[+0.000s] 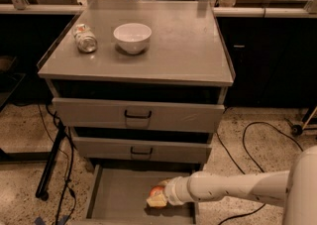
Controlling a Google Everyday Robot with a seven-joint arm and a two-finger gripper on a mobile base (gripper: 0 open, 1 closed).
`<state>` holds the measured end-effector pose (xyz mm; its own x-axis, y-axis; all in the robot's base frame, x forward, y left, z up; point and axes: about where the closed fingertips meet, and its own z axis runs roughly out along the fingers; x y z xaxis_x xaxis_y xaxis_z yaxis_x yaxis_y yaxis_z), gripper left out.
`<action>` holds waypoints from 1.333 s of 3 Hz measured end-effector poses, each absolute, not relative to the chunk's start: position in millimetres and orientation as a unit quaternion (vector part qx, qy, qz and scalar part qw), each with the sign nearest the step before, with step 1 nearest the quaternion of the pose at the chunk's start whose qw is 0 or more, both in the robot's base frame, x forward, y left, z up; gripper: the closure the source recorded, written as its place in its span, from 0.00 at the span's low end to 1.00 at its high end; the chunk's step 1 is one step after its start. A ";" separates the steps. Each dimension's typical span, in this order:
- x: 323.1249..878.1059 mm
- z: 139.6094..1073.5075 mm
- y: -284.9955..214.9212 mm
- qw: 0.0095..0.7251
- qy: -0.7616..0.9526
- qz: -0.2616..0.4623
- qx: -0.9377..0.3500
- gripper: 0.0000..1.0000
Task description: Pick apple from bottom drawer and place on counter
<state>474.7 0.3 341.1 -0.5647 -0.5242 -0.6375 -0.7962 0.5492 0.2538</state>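
We see the bottom drawer (114, 194) pulled out, its left wall and grey floor exposed and its front edge at the bottom of the view. One apple (157, 190) lies in its right front part, near the right wall. The gripper (157, 198) is down in that drawer right at the apple, on one white arm (233, 189) reaching in over the right wall. We cannot tell whether it has closed on the fruit.

We count three drawers. The two upper drawers (173, 115) each carry one of the two black handles (137, 115).

The counter (188, 45) has a thin raised rim. One white bowl (132, 36) and one silvery container (85, 38) on its side sit at its left, about midway front to back, and its right half and front strip are open surface.
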 end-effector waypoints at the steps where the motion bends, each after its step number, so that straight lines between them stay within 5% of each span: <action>1: 460.7 403.3 -8.4 0.273 0.834 0.245 -0.412 1.00; 4: 477.4 472.5 -33.4 0.295 0.824 0.248 -0.415 1.00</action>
<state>477.4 -33.4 472.5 -0.4820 -0.5377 -0.6918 -0.8300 0.5331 0.1639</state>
